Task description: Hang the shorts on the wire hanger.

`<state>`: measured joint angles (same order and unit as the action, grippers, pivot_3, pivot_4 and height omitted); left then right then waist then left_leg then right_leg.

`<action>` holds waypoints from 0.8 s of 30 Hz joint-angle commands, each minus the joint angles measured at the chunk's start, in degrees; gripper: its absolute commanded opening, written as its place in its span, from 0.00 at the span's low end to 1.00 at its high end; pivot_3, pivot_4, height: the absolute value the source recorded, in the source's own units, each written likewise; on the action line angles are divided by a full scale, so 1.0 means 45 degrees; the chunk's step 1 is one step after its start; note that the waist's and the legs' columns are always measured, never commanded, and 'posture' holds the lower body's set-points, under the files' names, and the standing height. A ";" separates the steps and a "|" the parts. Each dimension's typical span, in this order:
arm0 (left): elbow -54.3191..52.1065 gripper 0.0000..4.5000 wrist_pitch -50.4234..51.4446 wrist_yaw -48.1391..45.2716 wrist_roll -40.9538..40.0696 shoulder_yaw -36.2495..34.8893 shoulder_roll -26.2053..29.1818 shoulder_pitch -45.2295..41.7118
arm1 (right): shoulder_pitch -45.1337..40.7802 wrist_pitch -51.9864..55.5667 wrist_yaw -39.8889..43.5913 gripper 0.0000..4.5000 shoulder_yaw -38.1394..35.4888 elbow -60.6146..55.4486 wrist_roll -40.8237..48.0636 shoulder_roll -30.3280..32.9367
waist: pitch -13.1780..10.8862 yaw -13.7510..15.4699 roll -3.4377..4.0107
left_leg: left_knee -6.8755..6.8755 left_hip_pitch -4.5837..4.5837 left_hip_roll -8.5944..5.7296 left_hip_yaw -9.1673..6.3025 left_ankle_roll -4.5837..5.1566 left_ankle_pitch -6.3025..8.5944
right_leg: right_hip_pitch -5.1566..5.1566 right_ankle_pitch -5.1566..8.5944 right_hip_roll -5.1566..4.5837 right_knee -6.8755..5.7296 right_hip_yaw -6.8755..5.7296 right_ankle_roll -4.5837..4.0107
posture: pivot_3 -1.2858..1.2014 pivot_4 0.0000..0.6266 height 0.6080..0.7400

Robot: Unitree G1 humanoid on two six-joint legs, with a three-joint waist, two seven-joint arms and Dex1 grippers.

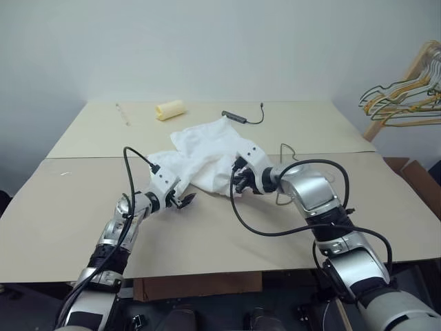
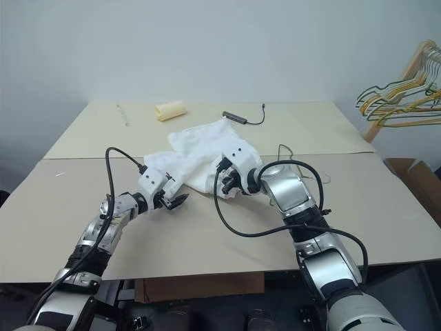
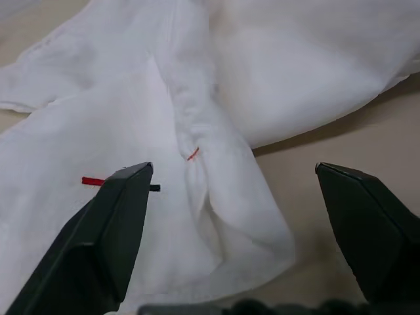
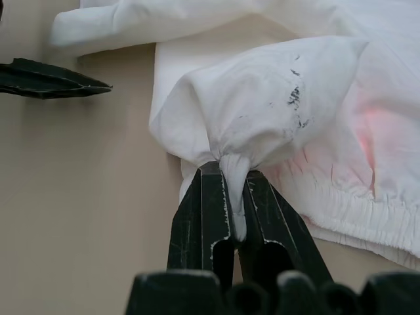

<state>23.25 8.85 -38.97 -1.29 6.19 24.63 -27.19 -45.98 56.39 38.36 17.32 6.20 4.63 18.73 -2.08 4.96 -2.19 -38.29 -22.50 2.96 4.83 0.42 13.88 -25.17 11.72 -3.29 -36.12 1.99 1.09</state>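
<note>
Tan cardboard sheeting covers the table (image 1: 62, 227) beneath a plain pale wall; nearest, at lower centre-left of the head view, the left gripper (image 1: 185, 200) hovers with its black fingers spread wide just before a folded edge of the white thin-fabric shorts (image 1: 207, 148); at frame centre the right gripper (image 4: 230, 216) is pressed together, pinching a gathered tuft of that cloth near the elastic waistband; the crumpled garment lies at mid-table. Judging by this, the step in hand is securing a two-handed hold, so the left fingers need to close on the hem next; beyond lie a yellowish roll (image 1: 169, 109) and a black cable (image 1: 242, 118); the thin dark wire hanger (image 1: 288, 153) is barely traceable right of the shorts, partly masked by the arm.
</note>
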 commanded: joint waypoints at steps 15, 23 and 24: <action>-0.2024 0.00 -0.0199 0.0439 0.0735 -0.0731 0.2058 0.0769 | 0.0771 -0.5210 -0.0197 0.00 0.1507 -0.0569 -0.2065 0.1523 | 0.0001 -0.0235 -0.0001 | -0.0002 -0.0005 0.0000 -0.0004 0.0001 0.0000 | -0.0004 0.0000 -0.0003 0.0001 0.0000 0.0005 | 0.58 0.00 1.00; -0.4278 0.00 -0.3665 -0.2252 -0.0105 -0.2291 0.5805 0.3816 | 0.1827 -1.3404 -0.0951 0.00 0.3041 -0.1005 -0.5631 0.3934 | -0.0002 -0.0439 0.0003 | 0.0018 0.0000 0.0006 0.0013 -0.0001 0.0003 | -0.0023 0.0013 -0.0019 0.0011 0.0001 0.0000 | 0.57 0.00 1.00; -0.4465 0.00 -0.3906 -0.2567 -0.0180 -0.2561 0.6245 0.4293 | 0.1943 -1.4204 -0.0909 0.00 0.3150 -0.1067 -0.5939 0.4209 | -0.0004 -0.0453 0.0004 | 0.0017 0.0001 0.0005 0.0015 -0.0001 0.0003 | -0.0017 0.0016 -0.0025 0.0011 -0.0001 0.0001 | 0.57 0.00 1.00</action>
<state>6.11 -5.71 -47.99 -0.48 -2.63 50.39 -9.09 -37.07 0.20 34.96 31.53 3.69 -19.26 35.97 -2.09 2.92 -2.17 -38.21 -22.49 2.99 4.94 0.41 13.89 -25.27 11.82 -3.42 -36.06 2.00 1.12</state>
